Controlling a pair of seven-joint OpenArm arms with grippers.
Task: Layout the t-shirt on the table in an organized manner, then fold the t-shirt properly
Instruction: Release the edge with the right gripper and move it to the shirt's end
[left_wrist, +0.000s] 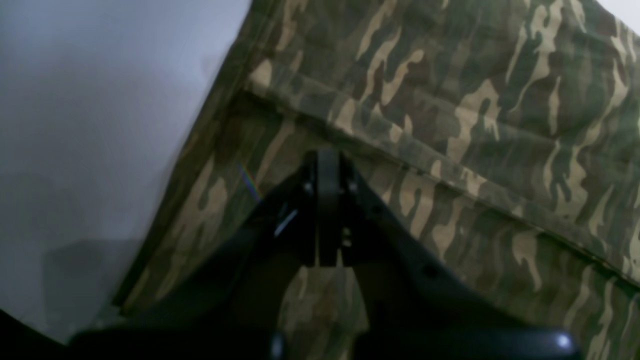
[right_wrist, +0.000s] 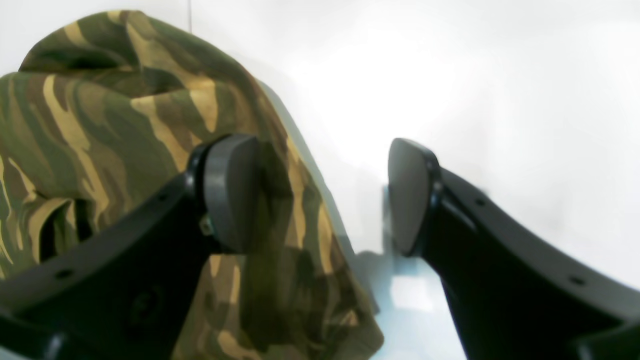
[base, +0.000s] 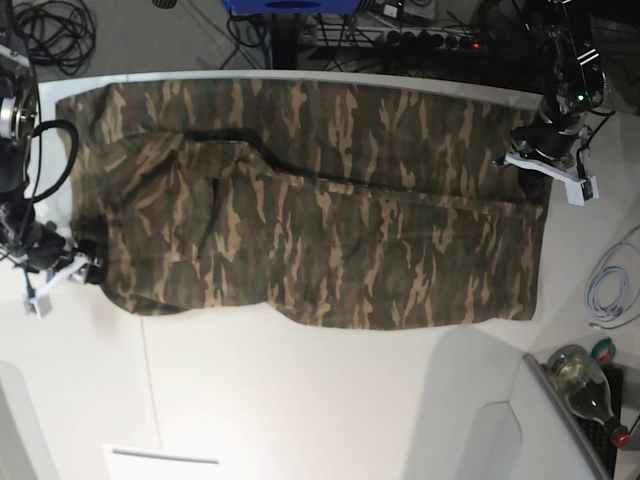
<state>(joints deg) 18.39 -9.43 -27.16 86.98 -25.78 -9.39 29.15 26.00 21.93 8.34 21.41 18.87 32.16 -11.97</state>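
The camouflage t-shirt lies spread across the white table, with a fold ridge running along its length. My left gripper is at the shirt's right edge in the base view. In the left wrist view its fingers are pressed together on the cloth, just below a hem ridge. My right gripper is at the shirt's opposite end. In the right wrist view it stands open, one pad over the cloth and the other over bare table.
A glass bottle lies off the table's curved corner at the lower right, with a coil of pale cable above it. More cables and a power strip lie beyond the far edge. A white panel sits at the near edge.
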